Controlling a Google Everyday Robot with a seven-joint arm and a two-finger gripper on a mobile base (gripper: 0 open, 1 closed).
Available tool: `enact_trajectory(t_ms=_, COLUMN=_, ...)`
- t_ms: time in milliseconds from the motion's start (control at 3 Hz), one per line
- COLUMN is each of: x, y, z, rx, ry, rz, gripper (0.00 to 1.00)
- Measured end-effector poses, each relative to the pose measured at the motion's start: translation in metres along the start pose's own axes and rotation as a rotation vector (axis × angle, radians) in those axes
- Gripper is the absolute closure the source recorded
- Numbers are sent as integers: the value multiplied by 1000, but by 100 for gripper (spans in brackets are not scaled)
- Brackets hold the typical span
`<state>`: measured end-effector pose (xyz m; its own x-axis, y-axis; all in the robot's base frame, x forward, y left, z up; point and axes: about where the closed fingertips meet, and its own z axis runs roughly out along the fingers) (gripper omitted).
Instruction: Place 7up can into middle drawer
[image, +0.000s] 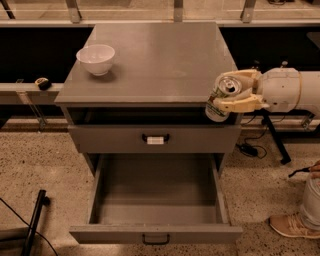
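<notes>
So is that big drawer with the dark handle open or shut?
Open. The middle drawer is pulled far out, its bare floor showing. The gripper holds the 7up can by the cabinet's front corner.

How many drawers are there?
2: the shut grey drawer with a white-tagged handle, and below it the open grey drawer with a dark bar handle. Others may be hidden. The gripper holds the silvery green-printed can by the grey cabinet, front right.
</notes>
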<state>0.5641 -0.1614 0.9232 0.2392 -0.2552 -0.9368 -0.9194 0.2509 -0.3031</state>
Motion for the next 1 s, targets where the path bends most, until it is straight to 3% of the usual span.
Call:
enact_trajectory(t_ms=333, x=28, y=4, z=12, rx=4, ry=-43, rz=58, gripper=100)
enact_trajectory(t_ms=667, x=77, y=48, z=38, rx=-89, ry=0, rz=130, gripper=100)
enact_trajectory(t_ms=1000, x=100, y=84, z=66, rx=-217, ry=-85, rz=159, gripper=100)
